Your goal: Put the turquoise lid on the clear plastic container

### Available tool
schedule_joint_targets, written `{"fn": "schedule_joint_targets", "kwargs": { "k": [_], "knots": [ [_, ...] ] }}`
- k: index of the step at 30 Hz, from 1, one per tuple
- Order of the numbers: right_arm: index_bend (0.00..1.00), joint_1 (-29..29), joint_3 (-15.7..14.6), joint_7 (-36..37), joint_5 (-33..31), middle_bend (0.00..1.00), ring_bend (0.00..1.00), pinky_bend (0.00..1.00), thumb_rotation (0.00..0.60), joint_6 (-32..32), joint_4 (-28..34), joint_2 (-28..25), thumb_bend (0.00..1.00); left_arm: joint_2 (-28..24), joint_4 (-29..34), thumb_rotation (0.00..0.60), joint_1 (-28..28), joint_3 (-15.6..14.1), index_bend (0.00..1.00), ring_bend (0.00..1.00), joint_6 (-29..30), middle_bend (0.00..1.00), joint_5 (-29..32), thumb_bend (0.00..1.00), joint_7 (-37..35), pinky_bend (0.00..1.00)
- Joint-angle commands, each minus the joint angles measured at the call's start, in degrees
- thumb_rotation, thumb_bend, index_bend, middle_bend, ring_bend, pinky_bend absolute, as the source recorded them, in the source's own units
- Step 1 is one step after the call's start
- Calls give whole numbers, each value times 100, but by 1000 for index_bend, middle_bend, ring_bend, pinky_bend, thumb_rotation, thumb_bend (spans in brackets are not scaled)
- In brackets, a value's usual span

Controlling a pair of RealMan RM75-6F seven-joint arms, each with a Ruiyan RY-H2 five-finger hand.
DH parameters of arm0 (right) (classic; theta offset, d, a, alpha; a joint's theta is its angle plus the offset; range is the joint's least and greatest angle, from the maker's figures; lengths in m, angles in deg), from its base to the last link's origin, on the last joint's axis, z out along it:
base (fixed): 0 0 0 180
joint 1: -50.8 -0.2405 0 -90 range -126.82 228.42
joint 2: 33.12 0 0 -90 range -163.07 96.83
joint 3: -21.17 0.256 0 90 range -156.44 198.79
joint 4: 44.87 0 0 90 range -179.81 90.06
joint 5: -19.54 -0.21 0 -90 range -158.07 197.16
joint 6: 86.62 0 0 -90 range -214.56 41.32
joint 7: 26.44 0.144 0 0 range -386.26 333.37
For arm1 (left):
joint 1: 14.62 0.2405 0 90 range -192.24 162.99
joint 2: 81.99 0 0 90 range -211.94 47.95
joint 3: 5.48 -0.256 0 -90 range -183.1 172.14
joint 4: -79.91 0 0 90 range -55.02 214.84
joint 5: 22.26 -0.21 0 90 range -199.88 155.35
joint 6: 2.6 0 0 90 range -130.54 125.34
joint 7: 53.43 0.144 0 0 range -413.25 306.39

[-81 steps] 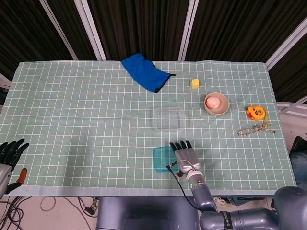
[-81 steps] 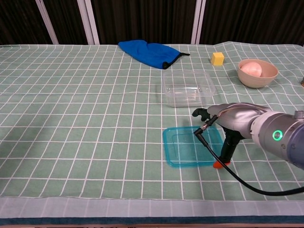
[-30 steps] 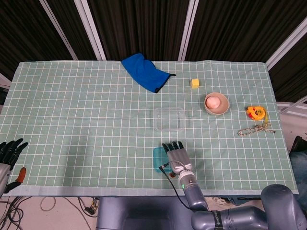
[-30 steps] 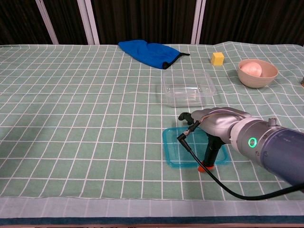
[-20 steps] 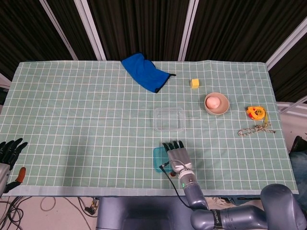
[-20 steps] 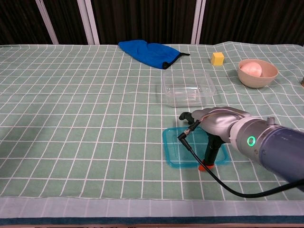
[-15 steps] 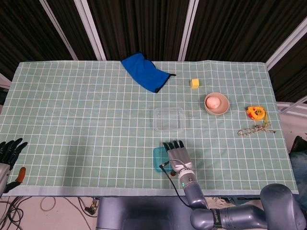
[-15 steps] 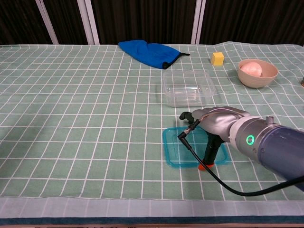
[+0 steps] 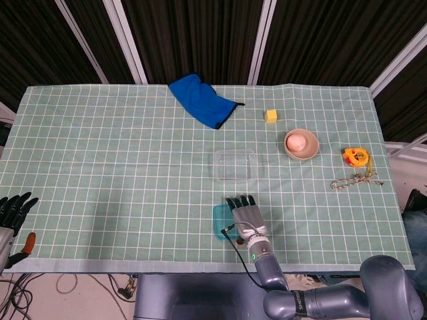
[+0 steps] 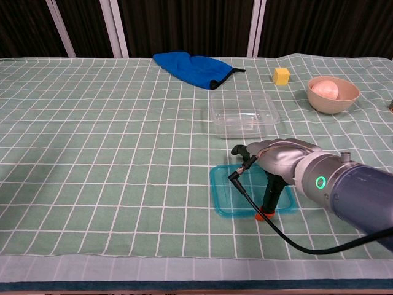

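The turquoise lid (image 10: 232, 191) lies flat on the checked cloth near the table's front edge; in the head view only its left part (image 9: 219, 222) shows. My right hand (image 10: 280, 157) is spread low over the lid's right half, its fingers stretched forward and its orange-tipped thumb pointing down at the lid's front edge. From above, the right hand (image 9: 247, 216) covers most of the lid. The clear plastic container (image 10: 244, 115) stands open just behind, also in the head view (image 9: 235, 165). My left hand (image 9: 13, 209) hangs off the table's left front corner, fingers apart and holding nothing.
A blue cloth (image 9: 202, 100) lies at the back. A yellow cube (image 9: 270, 116) and a beige bowl (image 9: 289, 151) holding a pink ball sit to the right. A yellow tape measure (image 9: 355, 156) and a knotted cord (image 9: 355, 180) lie near the right edge.
Since 2.7 s ago my right hand has shifted left, over the lid. In the last second it has barely moved, and the lid stays flat on the cloth.
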Motion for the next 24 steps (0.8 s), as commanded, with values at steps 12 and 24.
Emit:
{"fn": "schedule_joint_targets", "kwargs": {
  "k": [12, 24],
  "knots": [
    [0, 60, -67, 97, 178, 185, 0, 0, 600, -52, -94, 81, 156, -6, 3, 600, 1, -3, 78, 0, -4, 0, -4, 525, -8, 0],
    [0, 138, -174, 113, 259, 250, 0, 0, 600, -19, -76, 78, 155, -7, 12, 600, 3, -7, 80, 0, -12, 0, -2, 525, -6, 0]
  ]
}}
